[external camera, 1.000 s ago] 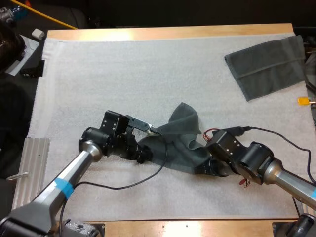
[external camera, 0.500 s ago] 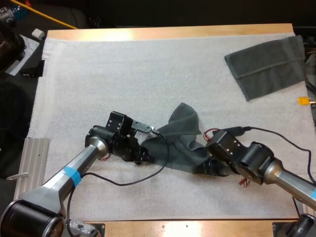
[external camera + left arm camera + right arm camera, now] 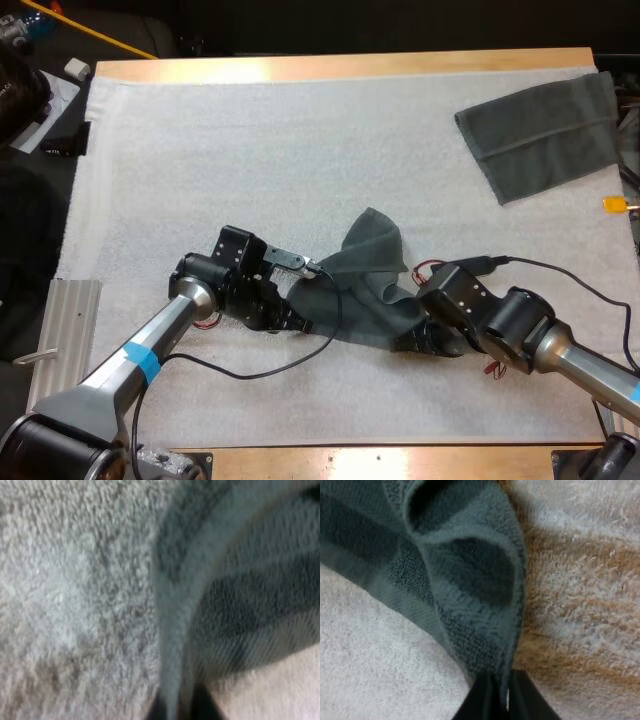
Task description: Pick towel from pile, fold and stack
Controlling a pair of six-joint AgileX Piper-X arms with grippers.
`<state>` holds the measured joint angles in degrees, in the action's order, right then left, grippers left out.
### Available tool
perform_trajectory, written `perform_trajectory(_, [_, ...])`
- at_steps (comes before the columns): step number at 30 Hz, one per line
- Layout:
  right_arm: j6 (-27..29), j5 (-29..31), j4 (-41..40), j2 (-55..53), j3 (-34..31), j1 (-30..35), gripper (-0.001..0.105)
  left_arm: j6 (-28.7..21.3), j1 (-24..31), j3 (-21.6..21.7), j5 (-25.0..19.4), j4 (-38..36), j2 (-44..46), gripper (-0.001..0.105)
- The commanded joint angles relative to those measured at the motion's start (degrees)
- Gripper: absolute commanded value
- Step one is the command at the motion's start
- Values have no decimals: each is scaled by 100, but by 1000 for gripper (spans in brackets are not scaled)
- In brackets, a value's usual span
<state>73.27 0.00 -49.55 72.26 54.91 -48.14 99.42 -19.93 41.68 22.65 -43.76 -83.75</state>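
Observation:
A crumpled dark grey-green towel (image 3: 368, 275) lies on the white mat (image 3: 250, 150) between my two arms. My left gripper (image 3: 293, 315) is low at the towel's left edge, shut on its hem (image 3: 172, 645), which runs up from between the black fingertips (image 3: 200, 707). My right gripper (image 3: 425, 335) is at the towel's right end, shut on a bunched fold of the towel (image 3: 475, 590) that rises from its fingertips (image 3: 527, 700). A second towel (image 3: 545, 130) lies flat at the mat's far right corner.
A ribbed metal plate (image 3: 62, 340) lies off the mat's left edge. Loose clutter sits beyond the table's far left corner. Wide bare mat spreads behind the crumpled towel and to the left.
My left gripper has closed on the towel's left edge and shifted slightly toward it. The right arm has stayed still with its grip on the towel.

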Motion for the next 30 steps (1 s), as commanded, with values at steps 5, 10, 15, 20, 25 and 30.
perform_trajectory(5, [52,503,-10,-428,128,3,0,-116,-35,165,135,-540,975,0])
perform_trajectory(10, [91,721,-98,-910,319,8,0,-164,-28,566,254,-1163,1893,0])
perform_trajectory(15, [-6,668,-333,-1341,615,16,0,-106,-15,1198,383,-1694,2547,0])
perform_trajectory(20, [-104,618,-804,-1573,1022,-6,0,10,-1,1842,479,-2180,2923,0])
perform_trajectory(25, [-55,564,-1061,-1649,1310,17,0,198,-23,2037,472,-2215,3210,0])
perform_trajectory(30, [5,263,-1565,-1744,1690,-55,0,432,-35,2222,627,-2460,3508,0])
